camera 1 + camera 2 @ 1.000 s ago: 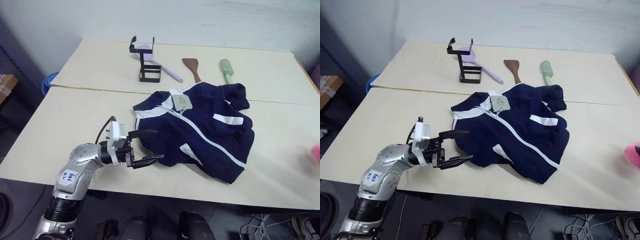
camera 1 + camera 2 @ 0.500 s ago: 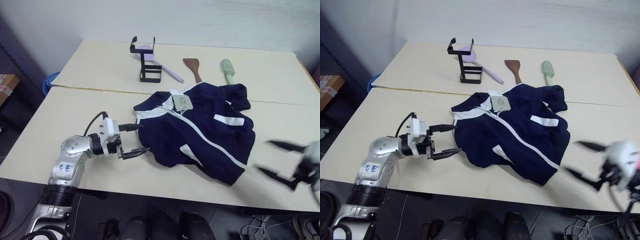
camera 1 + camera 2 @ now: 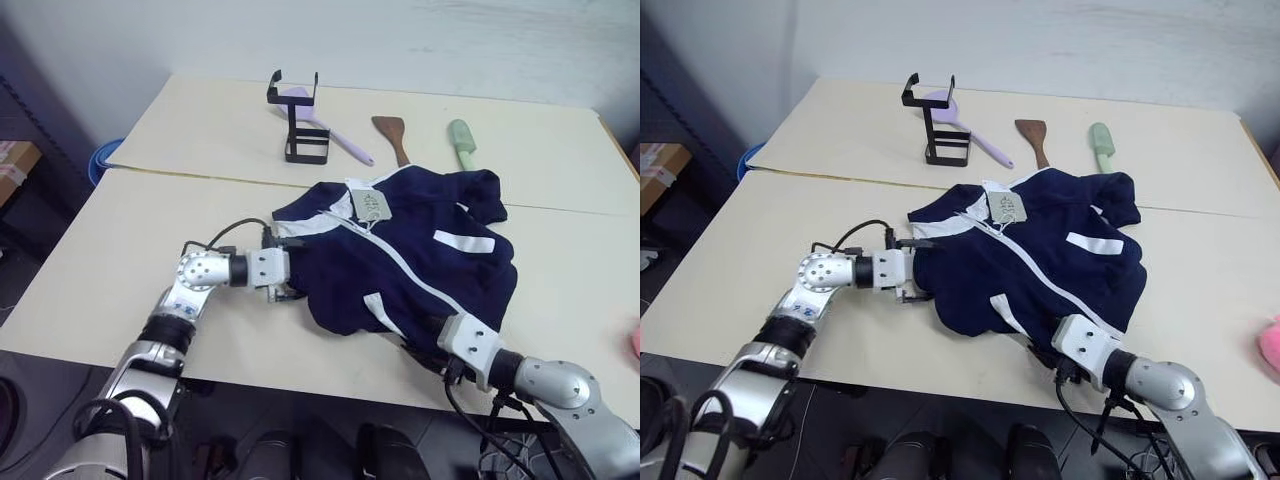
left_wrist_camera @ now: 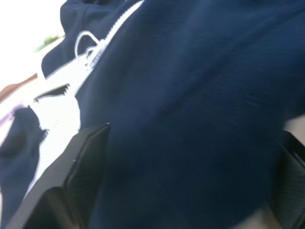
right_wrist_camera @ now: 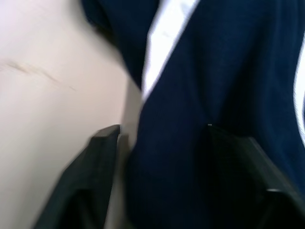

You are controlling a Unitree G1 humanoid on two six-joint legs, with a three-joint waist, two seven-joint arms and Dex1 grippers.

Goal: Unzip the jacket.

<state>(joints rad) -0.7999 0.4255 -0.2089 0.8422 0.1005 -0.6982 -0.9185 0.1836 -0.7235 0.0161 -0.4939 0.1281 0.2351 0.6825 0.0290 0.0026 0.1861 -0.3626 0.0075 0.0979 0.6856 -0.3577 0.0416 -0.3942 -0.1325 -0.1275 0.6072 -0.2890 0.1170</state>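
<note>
The navy jacket lies crumpled on the cream table. Its white zipper line runs diagonally down from the pale hang tag at the collar. My left gripper is level at the jacket's left edge and open. In the left wrist view, blue fabric lies between its wide-spread fingers. My right gripper is at the near hem, open. In the right wrist view, one finger is on the bare table and the other is over the fabric.
At the back of the table are a black wire stand, a lilac spoon, a brown wooden spatula and a green brush. A pink plush toy lies at the right edge. A seam crosses the table.
My left gripper has pushed forward to the jacket's left edge and rolled. My right arm has swung in from the right to the near hem, and its fingers have narrowed.
</note>
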